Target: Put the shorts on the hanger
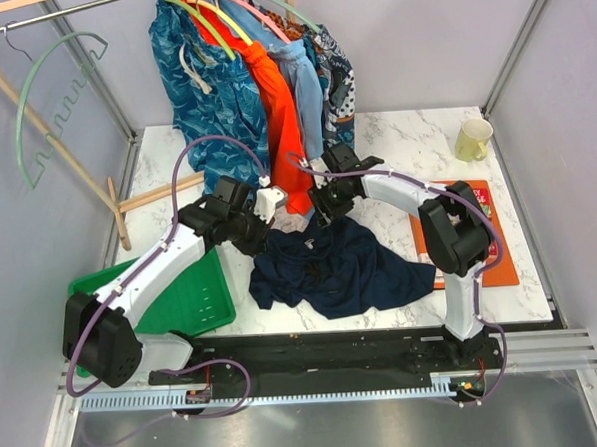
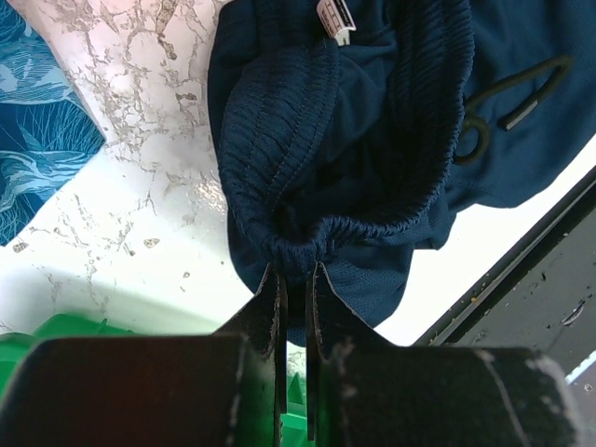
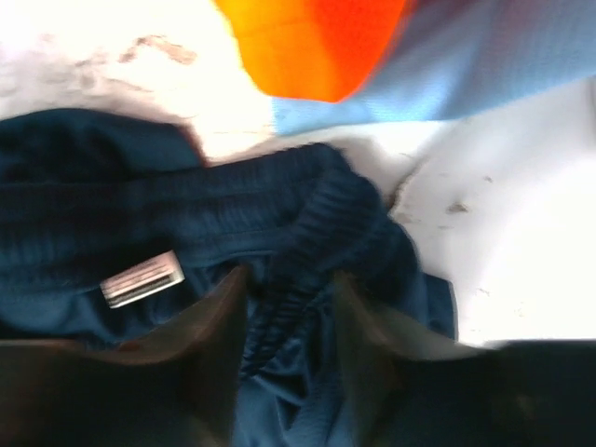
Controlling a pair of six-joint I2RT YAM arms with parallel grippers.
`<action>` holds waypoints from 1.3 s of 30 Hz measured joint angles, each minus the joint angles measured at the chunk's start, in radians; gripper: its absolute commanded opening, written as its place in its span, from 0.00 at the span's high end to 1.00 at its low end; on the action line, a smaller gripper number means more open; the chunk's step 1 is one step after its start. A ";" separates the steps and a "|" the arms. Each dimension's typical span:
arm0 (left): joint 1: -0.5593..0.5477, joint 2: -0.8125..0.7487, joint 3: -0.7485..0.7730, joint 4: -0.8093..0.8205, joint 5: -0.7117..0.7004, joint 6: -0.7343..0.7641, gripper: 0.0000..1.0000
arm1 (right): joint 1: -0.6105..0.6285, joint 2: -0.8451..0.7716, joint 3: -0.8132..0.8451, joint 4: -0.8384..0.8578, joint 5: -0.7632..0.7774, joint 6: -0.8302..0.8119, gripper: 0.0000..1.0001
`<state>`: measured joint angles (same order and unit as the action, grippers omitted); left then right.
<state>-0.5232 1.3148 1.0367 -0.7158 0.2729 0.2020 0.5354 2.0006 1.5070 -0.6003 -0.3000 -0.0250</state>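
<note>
Shorts (image 1: 336,267), navy, lie crumpled mid-surface (image 1: 404,143) on white marble. Left tool (image 2: 293,279) is clamped on their waistband; right tool (image 3: 289,293) stands apart, astride it. Mint hanger (image 1: 21,123) hangs far left.

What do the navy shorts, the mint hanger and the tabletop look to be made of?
The shorts: soft matte fabric, probably synthetic; ribbed elastic waistband and drawcord show. The hanger: seemingly moulded plastic, smooth pale green; thin, metal-looking hook. The tabletop: glossy white with grey veins, marble or marble-print laminate; cannot tell which.
</note>
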 measured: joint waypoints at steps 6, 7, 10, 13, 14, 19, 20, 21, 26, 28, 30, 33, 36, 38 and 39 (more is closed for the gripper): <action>0.000 -0.016 -0.011 0.011 -0.002 0.000 0.98 | -0.001 0.000 0.000 -0.011 0.096 0.004 1.00; 0.000 -0.020 -0.011 0.013 -0.002 0.001 0.98 | -0.003 -0.010 -0.001 -0.016 0.100 0.003 1.00; 0.000 -0.031 -0.003 0.015 0.003 0.018 0.98 | -0.027 -0.090 -0.001 -0.040 0.104 0.001 1.00; 0.000 -0.031 0.063 0.009 0.021 0.060 0.98 | -0.092 -0.227 0.016 -0.073 0.089 -0.012 1.00; 0.000 -0.031 0.102 0.012 0.027 0.079 0.98 | -0.116 -0.266 0.031 -0.081 0.084 -0.018 1.00; 0.000 -0.085 0.190 0.089 0.054 0.185 0.98 | -0.214 -0.533 0.090 -0.147 0.062 -0.090 1.00; 0.000 -0.116 0.168 0.098 0.064 0.212 0.98 | -0.212 -0.571 0.080 -0.156 0.055 -0.098 1.00; 0.000 -0.143 0.145 0.098 0.075 0.233 0.98 | -0.208 -0.617 0.055 -0.156 0.043 -0.106 1.00; -0.003 -0.261 -0.079 0.109 0.169 0.326 0.93 | -0.182 -0.769 -0.229 -0.179 -0.074 -0.117 1.00; -0.008 -0.238 -0.159 0.107 0.200 0.341 0.94 | -0.166 -0.733 -0.333 -0.180 -0.111 -0.109 1.00; -0.013 -0.193 -0.212 0.105 0.209 0.348 0.94 | -0.131 -0.660 -0.427 -0.167 -0.119 -0.099 1.00; -0.017 -0.122 -0.247 0.098 0.203 0.358 0.85 | -0.082 -0.603 -0.508 -0.173 -0.123 -0.092 1.00; -0.018 -0.079 -0.248 0.089 0.204 0.381 0.69 | -0.068 -0.599 -0.518 -0.173 -0.121 -0.097 0.99; -0.021 -0.077 -0.248 0.069 0.211 0.407 0.52 | -0.068 -0.599 -0.518 -0.167 -0.120 -0.105 0.92; -0.023 -0.079 -0.248 0.057 0.218 0.425 0.47 | -0.068 -0.599 -0.518 -0.170 -0.120 -0.108 0.77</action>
<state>-0.5457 1.2358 0.7883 -0.6590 0.4911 0.6266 0.4671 1.4021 0.9894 -0.7704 -0.4202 -0.1333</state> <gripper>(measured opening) 0.355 0.019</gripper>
